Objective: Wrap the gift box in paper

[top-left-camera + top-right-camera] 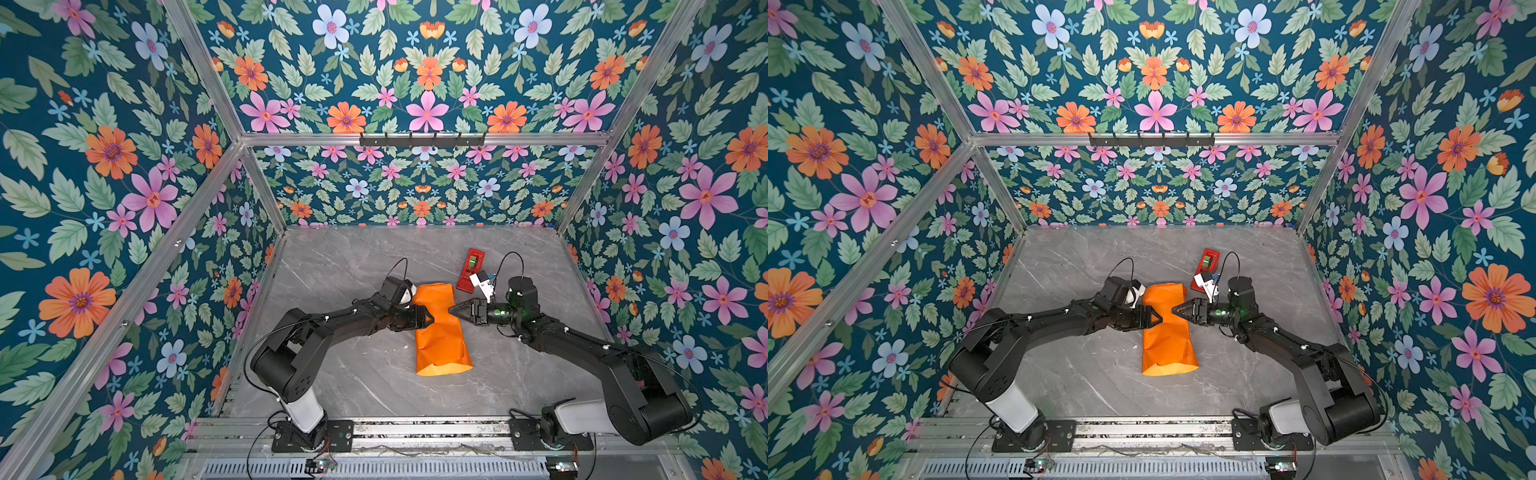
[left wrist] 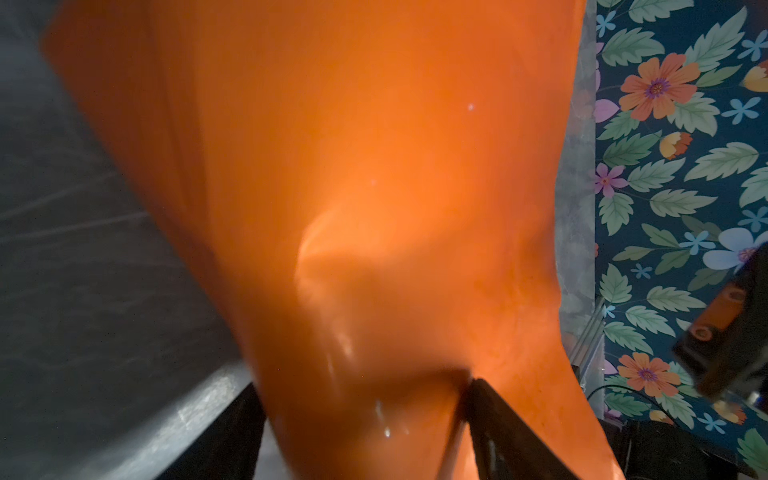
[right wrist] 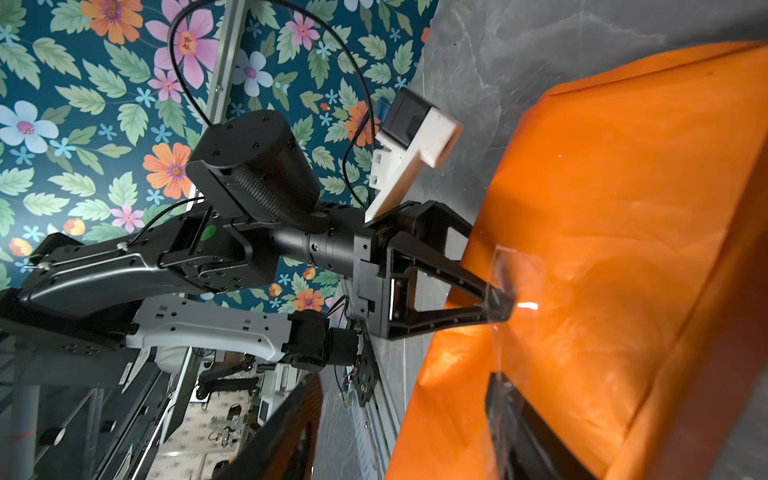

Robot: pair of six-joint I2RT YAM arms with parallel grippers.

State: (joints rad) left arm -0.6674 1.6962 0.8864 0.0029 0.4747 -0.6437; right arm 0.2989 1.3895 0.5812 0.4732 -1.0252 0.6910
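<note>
Surface: grey marbled tabletop, boxed in by floral walls.
Paper: the paper lies mid-table as a loose orange tube. Its long axis runs 12 to 6 o'clock, and the 6 o'clock mouth is open and shows the duller inner face.
Gift box: the gift box is not visible in any view. It is judged to sit inside the tube, near the waist where the two grippers meet.
Left gripper: the left gripper reaches in from 9 o'clock with jaws spread wide and tips pressed on the paper. Nothing is seen pinched.
Right gripper: the right gripper faces it from 3 o'clock, jaws well apart, one finger over the paper, with a strip of clear tape hanging from it.
Tape dispenser: the red tape dispenser sits at 1 o'clock of the tube, near it, partly behind the right wrist camera.
Handling: the sheet is thin, light and glossy, so likely slippery, springy and quick to crease or tear. The box inside should be stiff. The best hold is probably to press the overlap down onto the box, or to pinch a free edge at an open end.
Hard to tell: the seam is not clearly seen, and the left wrist view is mostly blurred orange.
</note>
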